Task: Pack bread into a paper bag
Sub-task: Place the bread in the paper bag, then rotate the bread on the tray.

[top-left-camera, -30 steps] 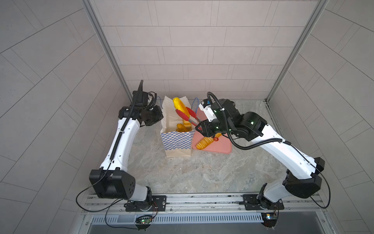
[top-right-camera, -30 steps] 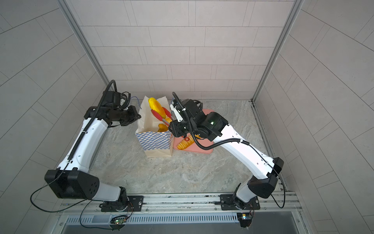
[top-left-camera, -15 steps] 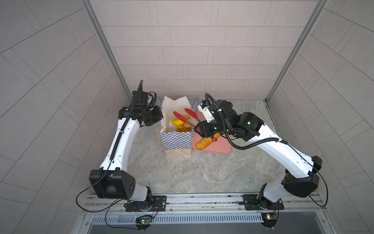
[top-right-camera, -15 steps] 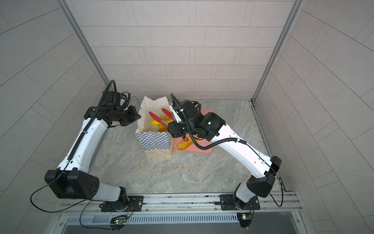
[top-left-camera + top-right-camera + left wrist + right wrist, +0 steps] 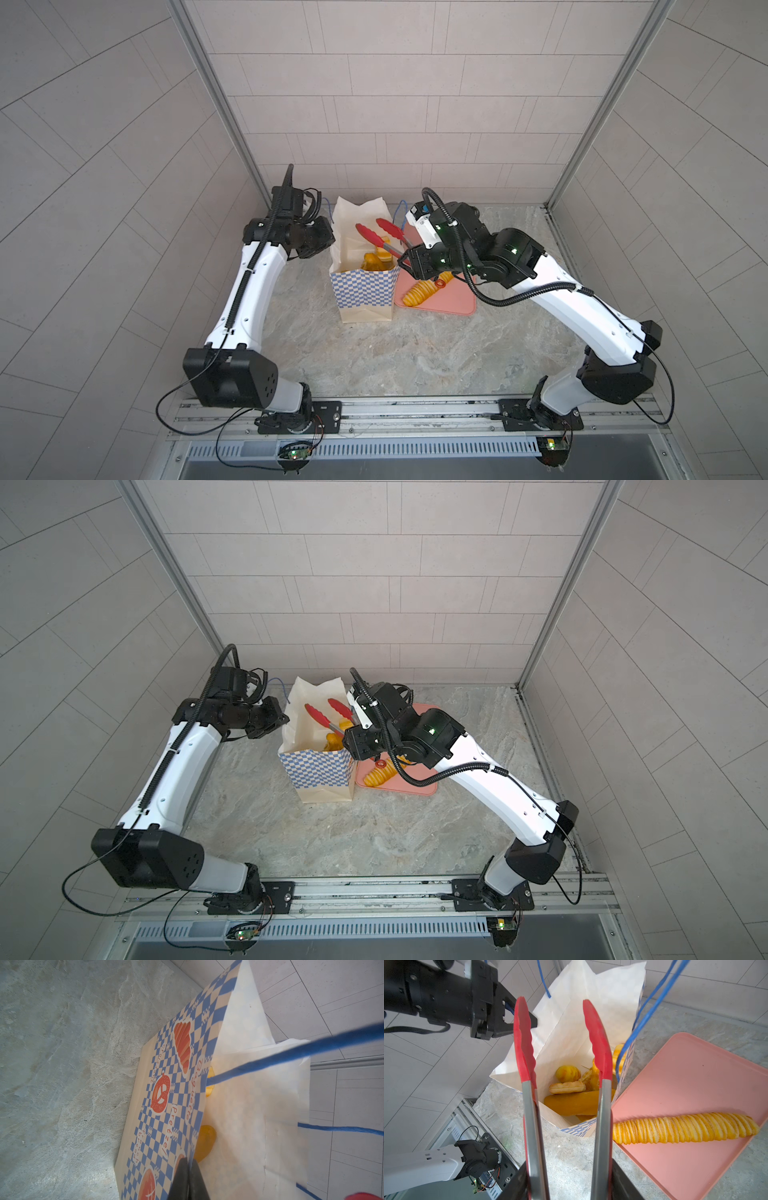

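Red tongs [image 5: 598,1043] emptied, right pincer [image 5: 409,261] gripping them, left pincer [image 5: 188,1165] pinching paper bag [image 5: 363,286]

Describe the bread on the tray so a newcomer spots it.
Find the checked paper bag on the table; a pink tray lies beside it. On it lies the baguette: long, ridged, golden, and the tray's only bread.

One paper bag [image 5: 365,291], one tray [image 5: 453,302], one tongs [image 5: 388,227], one baguette [image 5: 426,287], at least four rolls [image 5: 571,1103]
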`<control>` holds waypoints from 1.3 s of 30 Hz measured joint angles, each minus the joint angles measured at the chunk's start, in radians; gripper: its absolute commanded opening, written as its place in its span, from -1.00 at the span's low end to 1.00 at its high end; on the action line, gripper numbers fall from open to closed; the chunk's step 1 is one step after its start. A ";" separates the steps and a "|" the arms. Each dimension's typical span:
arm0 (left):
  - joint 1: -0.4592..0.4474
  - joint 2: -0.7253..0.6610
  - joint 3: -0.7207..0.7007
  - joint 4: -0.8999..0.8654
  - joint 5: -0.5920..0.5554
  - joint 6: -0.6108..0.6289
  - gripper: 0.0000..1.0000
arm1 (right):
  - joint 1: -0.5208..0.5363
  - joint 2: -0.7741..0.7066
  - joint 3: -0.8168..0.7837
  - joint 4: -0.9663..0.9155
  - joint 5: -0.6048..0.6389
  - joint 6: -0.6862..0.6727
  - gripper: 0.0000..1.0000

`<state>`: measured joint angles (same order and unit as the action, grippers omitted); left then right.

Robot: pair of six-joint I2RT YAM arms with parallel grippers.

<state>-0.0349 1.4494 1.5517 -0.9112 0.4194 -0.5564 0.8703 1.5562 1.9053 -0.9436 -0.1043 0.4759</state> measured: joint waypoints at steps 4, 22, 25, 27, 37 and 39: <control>0.000 0.000 0.000 0.000 0.000 0.000 -1.00 | 0.000 0.009 0.062 -0.013 0.007 -0.002 0.07; 0.000 0.000 0.000 0.000 0.000 0.000 -1.00 | -0.051 -0.013 0.193 -0.101 0.199 -0.050 0.01; 0.000 0.000 0.000 0.000 0.001 0.000 -1.00 | -0.090 -0.051 0.161 -0.106 0.222 -0.046 0.01; 0.000 0.000 0.000 0.000 0.001 0.000 -1.00 | -0.119 -0.082 0.133 -0.109 0.230 -0.037 0.01; 0.000 0.000 0.000 0.000 0.002 0.000 -1.00 | -0.249 -0.208 -0.029 -0.111 0.233 0.035 0.01; 0.000 0.000 0.000 0.000 0.002 0.000 -1.00 | -0.292 -0.227 -0.079 -0.112 0.217 0.062 0.00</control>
<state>-0.0349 1.4494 1.5517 -0.9112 0.4213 -0.5564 0.5781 1.3289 1.8259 -1.0557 0.1123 0.5377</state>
